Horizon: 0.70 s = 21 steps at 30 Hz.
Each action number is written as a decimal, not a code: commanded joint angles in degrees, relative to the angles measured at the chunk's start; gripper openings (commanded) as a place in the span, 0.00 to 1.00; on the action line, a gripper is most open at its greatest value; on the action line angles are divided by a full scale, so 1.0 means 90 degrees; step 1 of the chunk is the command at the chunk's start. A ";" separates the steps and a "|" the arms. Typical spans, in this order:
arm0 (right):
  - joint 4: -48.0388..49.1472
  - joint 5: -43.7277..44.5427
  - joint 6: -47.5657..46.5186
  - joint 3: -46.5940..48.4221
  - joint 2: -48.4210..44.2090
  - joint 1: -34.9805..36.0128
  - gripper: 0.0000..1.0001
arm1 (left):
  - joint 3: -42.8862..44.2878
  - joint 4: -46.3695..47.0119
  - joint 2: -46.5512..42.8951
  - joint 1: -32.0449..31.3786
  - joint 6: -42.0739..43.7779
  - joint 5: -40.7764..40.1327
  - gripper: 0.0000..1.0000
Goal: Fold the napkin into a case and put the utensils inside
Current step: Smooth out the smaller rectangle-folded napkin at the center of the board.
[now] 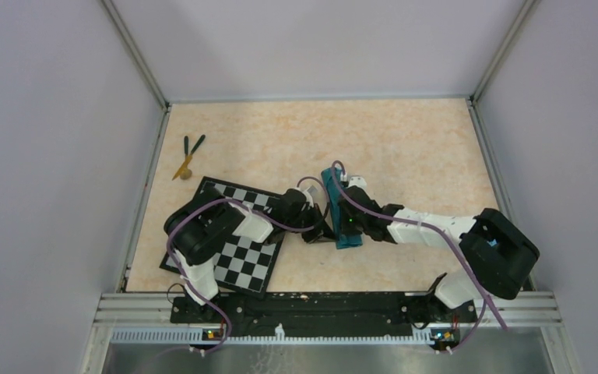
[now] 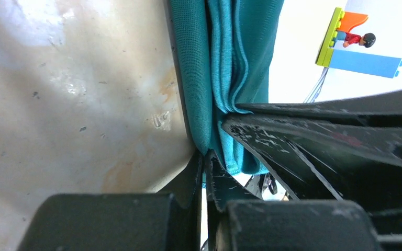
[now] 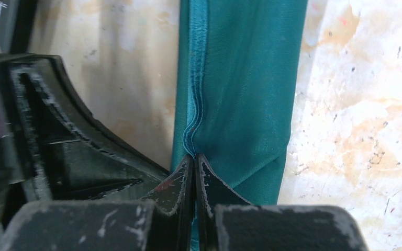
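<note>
- Near the middle of the top view, a teal-green napkin (image 1: pixel 335 195) lies on the pale marbled counter (image 1: pixel 405 148). It is folded into a narrow strip that runs almost straight up and down the frame.
- My left end effector (image 2: pixel 205 157) meets the strip from the left, at its lower part. The two fingers are pressed nearly together and pinch a layered edge of the cloth.
- My right end effector (image 3: pixel 194 159) meets the same lower part from the right. Its fingers are also pressed narrow and clamp the stitched hem, which puckers just above the tips.
- From the left wrist view, the dark body of my right end effector sits just beside my left fingers, and folds of cloth are bunched between them.
- At the upper left of the top view, the utensils (image 1: pixel 187 156) lie close together near the counter's left edge, well apart from the napkin. The two have dark green handles and yellowish-tan ends.
- A black-and-white checkerboard (image 1: pixel 241 257) lies tilted at lower left, partly under my left arm.
- At the upper right of the left wrist view, toy blocks (image 2: pixel 358 60) in lime, orange and blue show beyond the cloth.
</note>
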 commanded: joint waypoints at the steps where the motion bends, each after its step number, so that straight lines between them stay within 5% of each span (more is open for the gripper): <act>1: 0.0696 -0.0448 0.0425 -0.0321 0.0016 -0.0172 0.00 | -0.0078 0.0036 0.0127 -0.0104 0.0049 -0.0294 0.03; 12: 0.0992 -0.0951 0.1071 -0.0660 -0.0699 -0.0425 0.00 | -0.0123 0.0225 0.0184 -0.0228 -0.0019 -0.0435 0.00; 21: 0.1961 -0.1222 0.1245 -0.1289 -0.0046 -0.0634 0.00 | -0.0144 0.0161 0.0105 -0.0273 0.0019 -0.0514 0.06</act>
